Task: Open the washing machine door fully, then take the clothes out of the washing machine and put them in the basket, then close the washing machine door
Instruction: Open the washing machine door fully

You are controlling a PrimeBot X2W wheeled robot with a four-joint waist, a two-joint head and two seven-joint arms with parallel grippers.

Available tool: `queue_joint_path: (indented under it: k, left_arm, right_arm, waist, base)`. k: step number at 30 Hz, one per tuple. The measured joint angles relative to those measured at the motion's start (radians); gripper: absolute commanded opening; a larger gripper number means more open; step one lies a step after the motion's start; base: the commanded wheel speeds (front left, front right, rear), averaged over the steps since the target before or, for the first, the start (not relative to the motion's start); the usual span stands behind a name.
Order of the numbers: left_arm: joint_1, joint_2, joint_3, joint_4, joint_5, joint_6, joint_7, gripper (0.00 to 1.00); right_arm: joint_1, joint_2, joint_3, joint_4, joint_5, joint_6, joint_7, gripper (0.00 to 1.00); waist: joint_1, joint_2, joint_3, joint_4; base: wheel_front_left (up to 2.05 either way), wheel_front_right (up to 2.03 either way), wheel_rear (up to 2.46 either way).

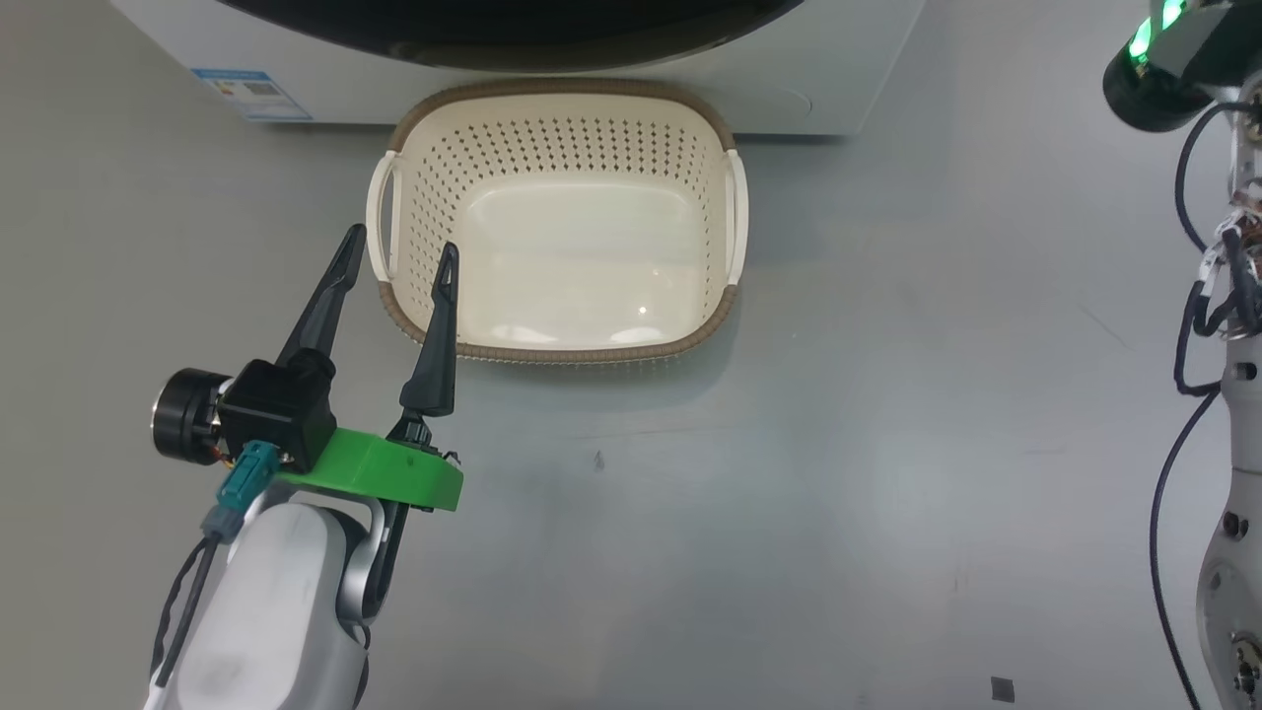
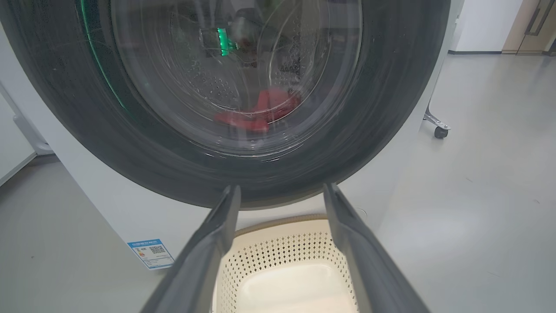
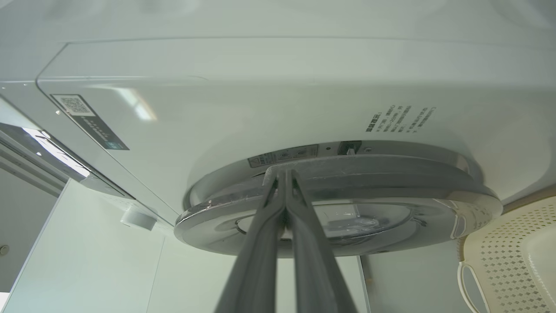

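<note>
Red clothes (image 2: 256, 114) behind door (image 2: 87, 130) — right pincer (image 3: 284, 174) closed.

The right gripper (image 3: 282, 177), fingers pressed together, has its tips at the rim of the washing machine door (image 3: 391, 204). The washing machine (image 3: 260, 87) lies beyond, the basket (image 3: 512, 261) in front of it.

blocked: washing machine door (image 2: 399, 100) covers drum (image 2: 208, 87) | free: basket (image 1: 562, 148) interior
</note>
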Motion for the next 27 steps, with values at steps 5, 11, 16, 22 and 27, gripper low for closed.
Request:
queue_joint_path:
  k: [5, 11, 16, 22, 27]
  left_arm:
    - [-0.020, -0.002, -0.009, -0.003, 0.000, -0.002, 0.000, 1.00]
    - [-0.034, -0.007, -0.027, -0.005, 0.000, -0.002, 0.000, 1.00]
    - [-0.046, -0.009, -0.034, -0.005, 0.000, -0.001, 0.000, 1.00]
    - [-0.049, -0.010, -0.040, -0.020, -0.031, 0.006, 0.000, 1.00]
    - [-0.049, -0.011, -0.057, -0.023, -0.054, 0.008, 0.000, 1.00]
  right_arm:
    - [-0.071, -0.028, 0.025, 0.012, -0.019, -0.005, 0.031, 0.00]
    - [-0.138, -0.055, 0.041, 0.034, -0.024, -0.019, 0.067, 0.00]
    - [-0.167, -0.066, 0.057, 0.063, -0.033, -0.021, 0.089, 0.00]
    - [-0.212, -0.069, 0.073, 0.098, -0.034, -0.029, 0.109, 0.00]
    - [-0.239, -0.077, 0.074, 0.123, -0.045, -0.030, 0.110, 0.00]
  waist:
    - [0.0000, 0.0000, 0.045, 0.024]
    - [0.0000, 0.0000, 0.088, 0.057]
    - [0.0000, 0.0000, 0.111, 0.088]
    - [0.0000, 0.0001, 0.135, 0.116]
    - [0.0000, 0.0000, 0.146, 0.130]
  base:
    - [0.00, 0.00, 0.00]
    - [0.00, 0.00, 0.00]
    - [0.00, 0.00, 0.00]
    - [0.00, 0.00, 0.00]
    - [0.00, 0.00, 0.00]
